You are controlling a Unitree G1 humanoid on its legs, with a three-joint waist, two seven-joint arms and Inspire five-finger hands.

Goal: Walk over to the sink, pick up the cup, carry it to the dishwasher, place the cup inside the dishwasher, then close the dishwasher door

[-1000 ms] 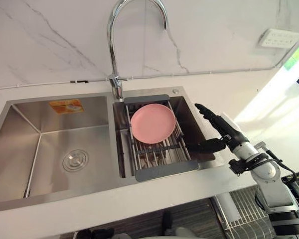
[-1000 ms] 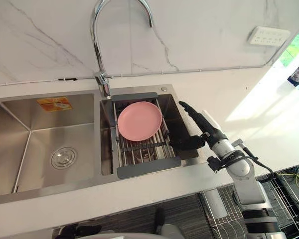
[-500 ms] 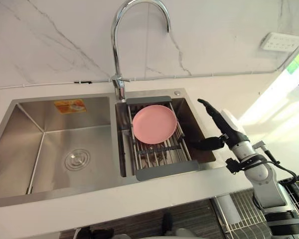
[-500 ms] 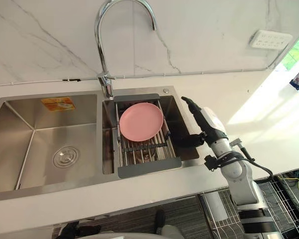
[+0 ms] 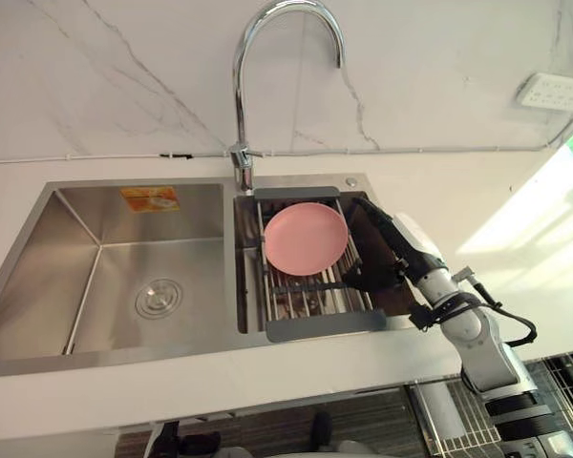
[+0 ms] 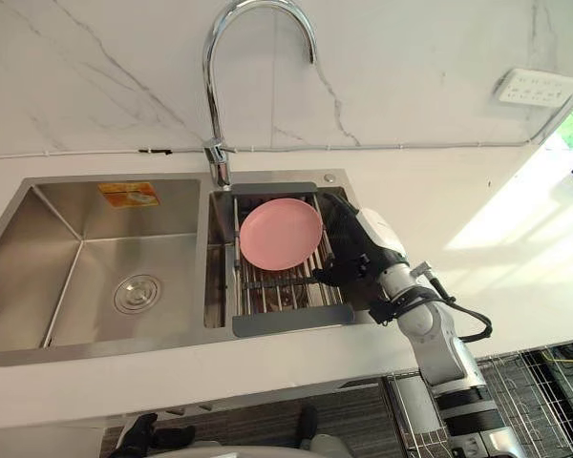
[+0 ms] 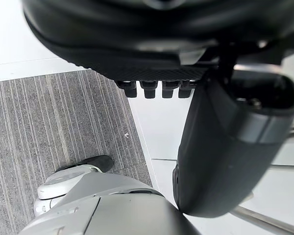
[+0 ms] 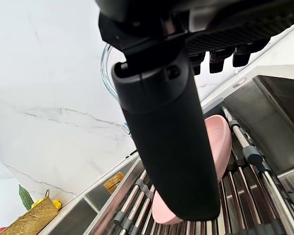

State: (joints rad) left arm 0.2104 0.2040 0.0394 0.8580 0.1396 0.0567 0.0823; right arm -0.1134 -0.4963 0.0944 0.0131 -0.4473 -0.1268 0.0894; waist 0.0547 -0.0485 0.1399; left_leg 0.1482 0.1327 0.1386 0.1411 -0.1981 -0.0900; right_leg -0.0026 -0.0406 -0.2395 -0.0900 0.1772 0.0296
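The thing waiting in the sink (image 5: pixel 76 355) looks like a pink plate (image 5: pixel 306 239), not a cup. It is leaning a little on the rack (image 5: pixel 320 325) in the right side of the sink, near the tap (image 5: pixel 267 57). The right hand (image 5: pixel 401 250) is reaching in just right of the plate, so the plate is lying to its left. Its fingers are sticking out straight and wide, holding nothing. The left hand (image 7: pixel 225 147) is hanging low over the floor (image 7: pixel 49 127), relaxed and holding nothing, so the right hand is nearer.

Pink plate (image 5: pixel 306 239) is resting on a wire rack (image 5: pixel 325 324); a chrome faucet (image 5: pixel 239 105) is arching above. A socket (image 5: pixel 557 92) is sitting on the marble wall (image 5: pixel 95 76) behind the counter (image 5: pixel 267 372).
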